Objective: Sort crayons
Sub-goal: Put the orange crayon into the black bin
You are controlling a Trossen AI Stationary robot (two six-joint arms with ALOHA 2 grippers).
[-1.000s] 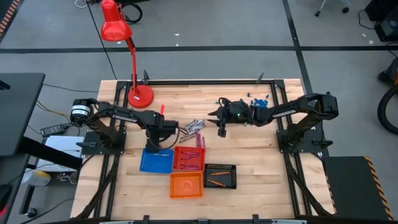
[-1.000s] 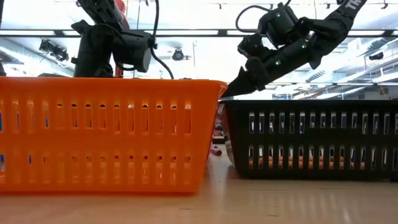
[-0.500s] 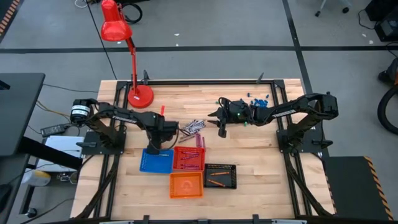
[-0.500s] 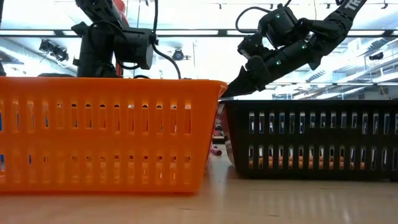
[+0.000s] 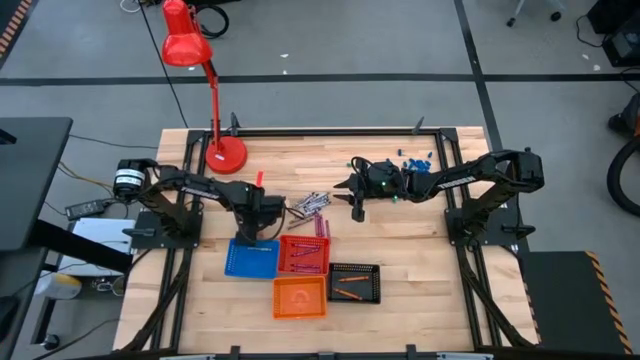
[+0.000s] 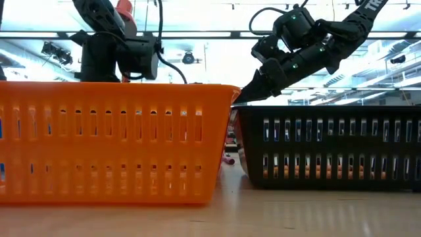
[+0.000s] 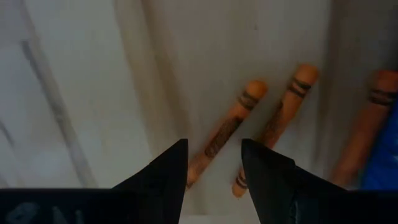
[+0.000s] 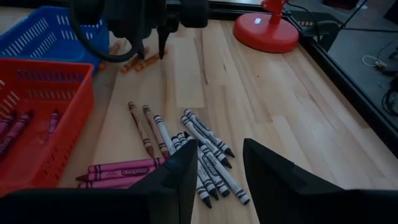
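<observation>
The crayons (image 8: 205,155) lie loose on the pale wood-plank table (image 5: 400,250) near its middle: paper-wrapped sticks, their printed labels too small to read. Three orange ones (image 7: 227,130) lie just ahead of the left gripper (image 7: 214,165), whose fingers stand spread, holding nothing. At six o'clock of the pile, the slotted red tray (image 5: 303,254) holds magenta crayons; the black tray (image 5: 355,283) holds orange ones. The right gripper (image 8: 221,163) hovers at three o'clock of the pile, fingers apart, empty.
</observation>
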